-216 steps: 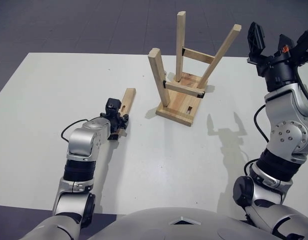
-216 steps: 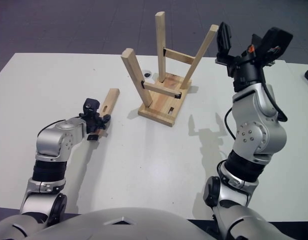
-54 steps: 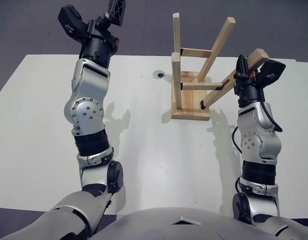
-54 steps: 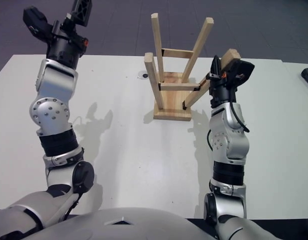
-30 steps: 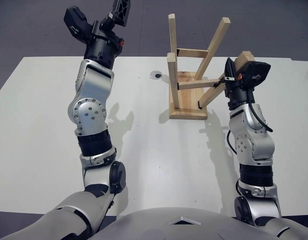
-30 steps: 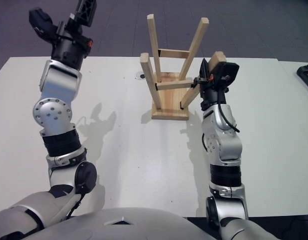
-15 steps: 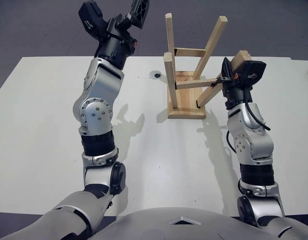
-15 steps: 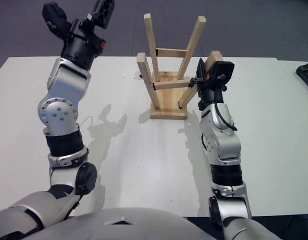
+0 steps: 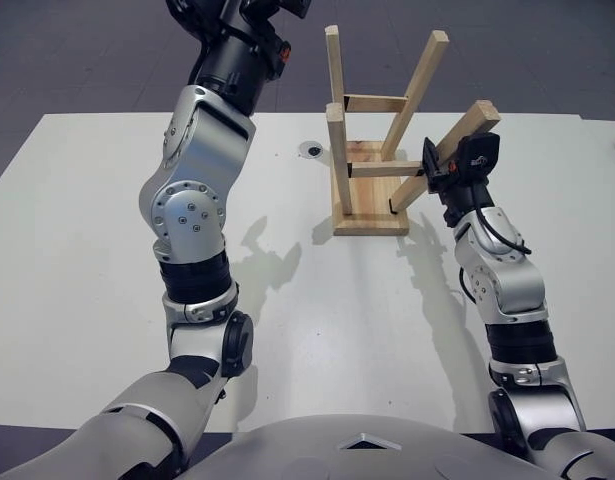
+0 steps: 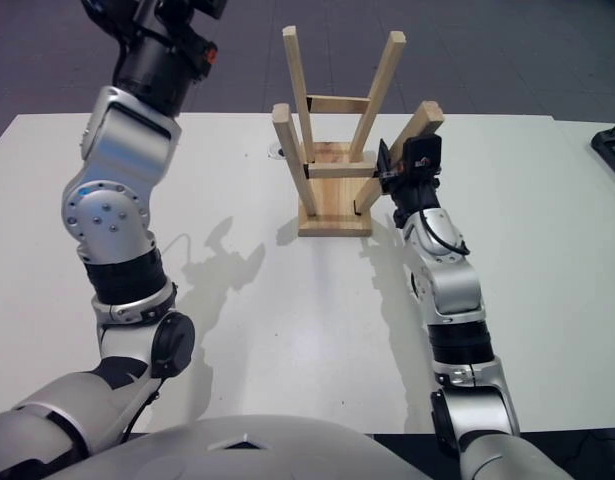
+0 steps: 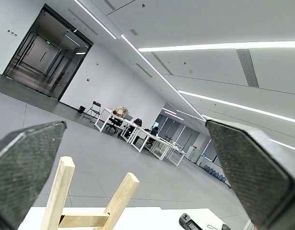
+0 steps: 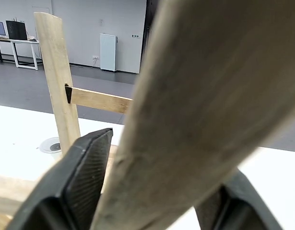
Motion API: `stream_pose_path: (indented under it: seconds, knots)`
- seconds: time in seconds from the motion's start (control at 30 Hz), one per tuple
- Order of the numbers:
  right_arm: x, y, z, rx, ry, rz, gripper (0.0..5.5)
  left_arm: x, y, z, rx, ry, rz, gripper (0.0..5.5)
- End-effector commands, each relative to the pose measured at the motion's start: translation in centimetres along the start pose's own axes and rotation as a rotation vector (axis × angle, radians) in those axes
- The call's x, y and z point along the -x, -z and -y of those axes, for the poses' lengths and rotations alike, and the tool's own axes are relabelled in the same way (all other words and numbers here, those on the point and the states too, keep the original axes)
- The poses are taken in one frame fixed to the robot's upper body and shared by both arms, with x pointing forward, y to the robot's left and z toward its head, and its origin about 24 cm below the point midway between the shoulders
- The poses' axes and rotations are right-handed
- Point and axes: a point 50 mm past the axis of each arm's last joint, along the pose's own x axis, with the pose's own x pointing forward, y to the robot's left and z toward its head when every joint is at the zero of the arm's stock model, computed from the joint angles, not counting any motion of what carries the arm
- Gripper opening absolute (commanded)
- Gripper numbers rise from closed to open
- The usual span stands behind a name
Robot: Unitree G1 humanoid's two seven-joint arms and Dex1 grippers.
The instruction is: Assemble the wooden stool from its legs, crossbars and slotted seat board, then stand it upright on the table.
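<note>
The wooden stool stands upside down on the white table point(image 9: 107, 200), its seat board point(image 9: 370, 222) flat on the top and its legs pointing up. Crossbars point(image 9: 373, 103) join the legs. My right gripper point(image 9: 450, 172) is shut on the slanting right-hand leg point(image 9: 471, 121), about midway up it. In the right wrist view that leg point(image 12: 195, 96) passes between the dark finger pads point(image 12: 87, 177). My left gripper point(image 11: 135, 125) is raised high over the table's far left side. It is open, with two stool legs point(image 11: 58, 191) showing beyond its fingers.
A small round grommet point(image 9: 310, 150) sits in the table just left of the stool. A dark object point(image 10: 612, 140) lies at the table's far right edge. The near and left parts of the table are bare.
The loose leg that lay on the table now stands in the stool, held by my right gripper, which has slid lower on it. My left arm has risen and swung towards the stool.
</note>
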Motion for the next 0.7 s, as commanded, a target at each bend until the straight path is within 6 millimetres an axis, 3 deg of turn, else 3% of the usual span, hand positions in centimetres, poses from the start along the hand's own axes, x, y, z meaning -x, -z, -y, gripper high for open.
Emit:
stream_pose_path:
  seconds: [0.03,0.17,0.37,0.53,0.7]
  knots:
    - [4.4,11.1,-1.5,-0.025,-0.067,-0.56,3.13,-0.2,-0.6,0.8,0.012,0.037,0.006,5.4]
    - [2.4,4.3,0.3,-0.143,-0.054,-0.194,3.64,-0.2,-0.3,-0.3,0.036,-0.02,0.02,5.4]
    - [1.8,-4.4,3.2,-0.245,-0.102,0.174,4.58,0.1,0.2,-2.3,0.006,-0.115,0.025,5.4]
    - [2.1,-8.2,5.0,-0.419,-0.091,0.362,5.35,0.3,0.4,-3.6,0.009,-0.187,0.038,5.4]
    - [0.8,-13.8,5.7,-0.508,-0.091,0.565,5.38,0.6,0.4,-4.7,-0.015,-0.282,0.057,5.4]
